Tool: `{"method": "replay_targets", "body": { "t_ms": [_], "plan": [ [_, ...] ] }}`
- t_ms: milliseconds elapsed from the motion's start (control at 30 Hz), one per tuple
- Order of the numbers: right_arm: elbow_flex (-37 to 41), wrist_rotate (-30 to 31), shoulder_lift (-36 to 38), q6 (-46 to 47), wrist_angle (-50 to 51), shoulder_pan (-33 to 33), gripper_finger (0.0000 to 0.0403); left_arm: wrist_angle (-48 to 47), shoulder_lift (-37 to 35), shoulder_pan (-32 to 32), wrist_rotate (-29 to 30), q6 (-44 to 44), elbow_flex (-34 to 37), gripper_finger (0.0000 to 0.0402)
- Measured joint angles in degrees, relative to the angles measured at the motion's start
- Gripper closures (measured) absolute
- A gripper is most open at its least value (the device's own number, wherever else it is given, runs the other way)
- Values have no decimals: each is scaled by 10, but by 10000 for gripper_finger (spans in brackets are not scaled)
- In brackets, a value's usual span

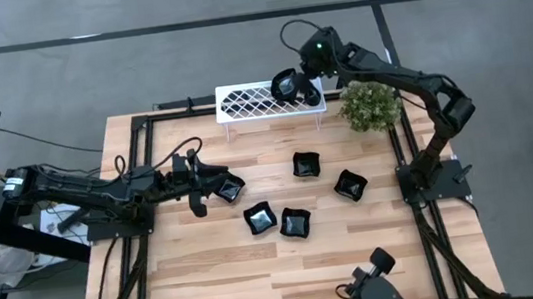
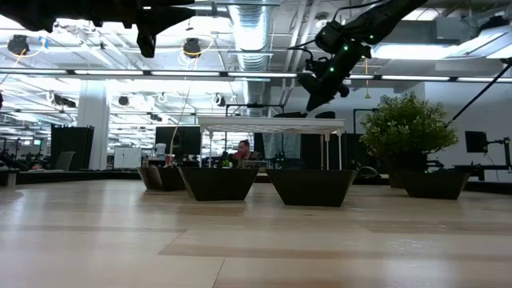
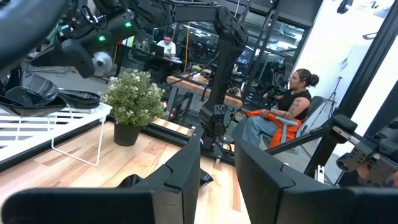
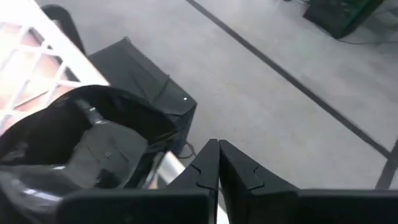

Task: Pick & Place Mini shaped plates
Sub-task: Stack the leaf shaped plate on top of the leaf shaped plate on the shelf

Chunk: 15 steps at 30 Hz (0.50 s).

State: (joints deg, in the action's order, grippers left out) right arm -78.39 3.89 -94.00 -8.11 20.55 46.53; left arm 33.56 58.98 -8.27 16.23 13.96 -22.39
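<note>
**Right gripper shut above the rack; left gripper over a plate**

From above, the right gripper (image 1: pixel 312 92) sits at the rack (image 1: pixel 251 102), just beside the plant (image 1: pixel 370 105). Two black plates (image 1: pixel 286 86) lie on the rack's right end, next to it. Its own wrist camera shows what the top view cannot: the two fingers (image 4: pixel 208 163) pressed together with nothing between them, and the stacked plates (image 4: pixel 81 140) just beside them, apart from the tips.

The left gripper (image 1: pixel 193 185) is held high over the table's (image 1: pixel 211 277) left side, at a plate (image 1: pixel 228 187). Its wrist view shows the fingers (image 3: pixel 186 171) parted by a gap, but the plate itself is out of that frame; whether it is held cannot be told.

Four more plates stand loose mid-table: one (image 1: pixel 306 164) near the rack, one (image 1: pixel 350 184) to the right, and two (image 1: pixel 259 217) (image 1: pixel 295 223) side by side in front.

Only the low view shows them in profile, as dark flared bowls (image 2: pixel 218 182) in a row. The left wrist view also takes in a seated person (image 3: pixel 287 115) beyond the table.
</note>
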Motion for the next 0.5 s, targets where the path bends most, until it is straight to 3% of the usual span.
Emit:
{"method": "replay_targets", "body": {
  "t_ms": [500],
  "plan": [
    [0,4,0,-1,32,-10,400,0,0,0,0,0,0,300]
  ]
}}
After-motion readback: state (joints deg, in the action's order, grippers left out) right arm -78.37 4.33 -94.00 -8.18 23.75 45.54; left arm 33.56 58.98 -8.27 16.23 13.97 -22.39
